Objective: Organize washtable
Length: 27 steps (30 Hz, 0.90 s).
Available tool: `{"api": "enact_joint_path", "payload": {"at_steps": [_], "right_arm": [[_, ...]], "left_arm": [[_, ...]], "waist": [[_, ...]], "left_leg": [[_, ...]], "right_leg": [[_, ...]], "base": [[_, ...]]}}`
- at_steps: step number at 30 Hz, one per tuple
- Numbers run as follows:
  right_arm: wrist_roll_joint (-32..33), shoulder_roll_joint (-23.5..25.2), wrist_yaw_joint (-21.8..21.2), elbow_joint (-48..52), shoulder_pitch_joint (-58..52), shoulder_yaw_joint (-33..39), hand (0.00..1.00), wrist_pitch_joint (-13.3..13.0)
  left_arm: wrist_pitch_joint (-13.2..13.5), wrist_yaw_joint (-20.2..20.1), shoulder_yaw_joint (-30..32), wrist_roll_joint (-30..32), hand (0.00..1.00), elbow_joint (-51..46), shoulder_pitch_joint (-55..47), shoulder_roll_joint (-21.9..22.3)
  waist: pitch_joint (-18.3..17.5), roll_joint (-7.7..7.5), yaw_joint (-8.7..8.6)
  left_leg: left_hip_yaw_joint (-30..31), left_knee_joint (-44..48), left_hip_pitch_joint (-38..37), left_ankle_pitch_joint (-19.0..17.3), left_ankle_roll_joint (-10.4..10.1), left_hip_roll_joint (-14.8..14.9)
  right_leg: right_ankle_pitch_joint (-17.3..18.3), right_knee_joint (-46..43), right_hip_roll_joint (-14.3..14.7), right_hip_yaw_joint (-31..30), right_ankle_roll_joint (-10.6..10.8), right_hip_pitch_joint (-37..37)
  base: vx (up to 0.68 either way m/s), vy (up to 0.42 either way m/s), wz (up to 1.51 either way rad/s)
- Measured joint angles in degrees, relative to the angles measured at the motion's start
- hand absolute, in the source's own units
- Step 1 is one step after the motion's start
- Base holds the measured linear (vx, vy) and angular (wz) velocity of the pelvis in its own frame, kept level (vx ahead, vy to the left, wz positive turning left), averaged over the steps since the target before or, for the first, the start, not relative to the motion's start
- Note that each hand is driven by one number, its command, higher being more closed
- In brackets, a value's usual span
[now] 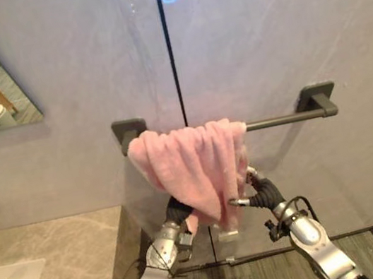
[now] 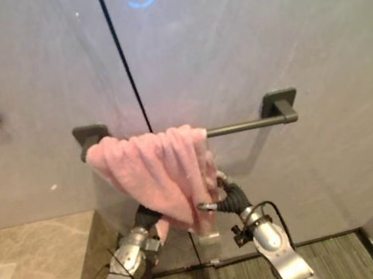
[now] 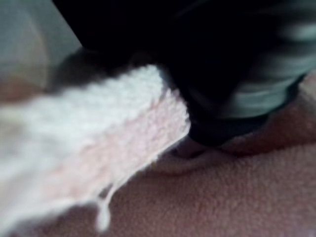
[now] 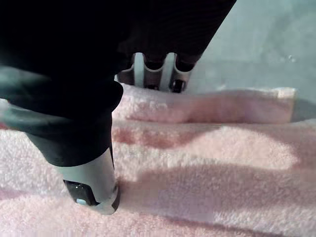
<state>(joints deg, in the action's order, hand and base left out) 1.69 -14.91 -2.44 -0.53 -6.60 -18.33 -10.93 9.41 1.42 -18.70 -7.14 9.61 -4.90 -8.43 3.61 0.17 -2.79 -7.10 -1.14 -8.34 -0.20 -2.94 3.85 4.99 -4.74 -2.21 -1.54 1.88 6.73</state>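
Your right robot hand (image 4: 89, 173) is closing on the pink towel (image 1: 190, 160) draped over the bar (image 1: 283, 120). Your left robot hand (image 1: 177, 210) sits behind it, grip impossible to tell.

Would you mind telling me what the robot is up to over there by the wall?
The robot is handling a pink terry towel draped, bunched up, over the left part of a dark grey wall-mounted bar. Its right hand is closing on the towel's right edge, still open. Its left hand reaches in behind the hanging lower part. The towel is on the bar but not spread flat.
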Motion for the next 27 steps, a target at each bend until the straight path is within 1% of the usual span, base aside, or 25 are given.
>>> {"api": "enact_joint_path", "payload": {"at_steps": [3, 11, 14, 22, 26, 27], "right_arm": [[0.0, 0.7, 0.0, -1.2, 0.8, -0.7, 1.00, 0.0], [0.0, 2.2, 0.3, -3.0, 1.8, 0.4, 1.00, 0.0], [0.0, 2.7, 1.0, -3.1, 1.8, 1.4, 1.00, 0.0], [0.0, 3.8, 1.2, -3.1, 0.9, 5.8, 1.00, -0.2], [0.0, 5.3, 1.7, -3.1, -0.4, 9.7, 1.00, -0.7], [0.0, 5.7, 2.5, -3.1, -0.5, 11.1, 1.00, -0.9]], "left_arm": [[0.0, 0.1, -1.1, 0.0, 1.00, 0.0, 0.4, 0.3], [0.0, 0.1, -1.0, 0.0, 1.00, 0.0, 0.6, 0.4], [0.0, 0.1, -1.0, 0.0, 1.00, 0.0, 0.6, 0.4], [0.0, 0.0, 0.4, 0.0, 1.00, 0.0, 0.6, 0.9], [0.0, -0.1, 1.1, 0.0, 1.00, -0.1, 0.5, 1.5], [0.0, -0.1, 1.6, 0.0, 1.00, -0.4, 0.4, 1.7]], "waist": [[-0.3, -0.41, 0.70], [-0.5, -0.78, 0.65], [-0.6, -0.89, 0.60], [-0.7, -1.17, 0.62], [-0.7, -1.27, 0.68], [-0.7, -1.29, 0.64]], "left_leg": [[1.1, -0.1, 0.7, 0.5, 0.2, -0.1], [1.4, -0.4, 0.6, 0.5, 0.2, -0.1], [1.2, -0.5, 0.5, 0.5, 0.2, 0.0], [0.7, -0.9, 0.5, 0.5, 0.2, 0.0], [0.6, -0.9, 0.5, 0.5, 0.2, 0.0], [0.6, -0.8, 0.5, 0.5, 0.2, -0.1]], "right_leg": [[0.0, 0.3, -0.1, 1.0, 0.0, 0.1], [0.0, 0.9, -0.1, 1.4, 0.0, 0.4], [0.0, 0.9, 0.0, 1.3, 0.0, 0.4], [0.0, 1.0, 0.0, 0.7, 0.0, 0.1], [-0.1, 1.0, 0.1, 0.6, 0.1, 0.1], [-0.2, 1.1, 0.2, 0.6, 0.1, 0.0]], "base": [[0.02, -0.024, 0.18], [0.01, -0.009, 0.03], [0.00, 0.000, 0.00], [0.00, -0.009, -0.03], [0.00, 0.000, 0.00], [0.00, 0.000, 0.00]]}}
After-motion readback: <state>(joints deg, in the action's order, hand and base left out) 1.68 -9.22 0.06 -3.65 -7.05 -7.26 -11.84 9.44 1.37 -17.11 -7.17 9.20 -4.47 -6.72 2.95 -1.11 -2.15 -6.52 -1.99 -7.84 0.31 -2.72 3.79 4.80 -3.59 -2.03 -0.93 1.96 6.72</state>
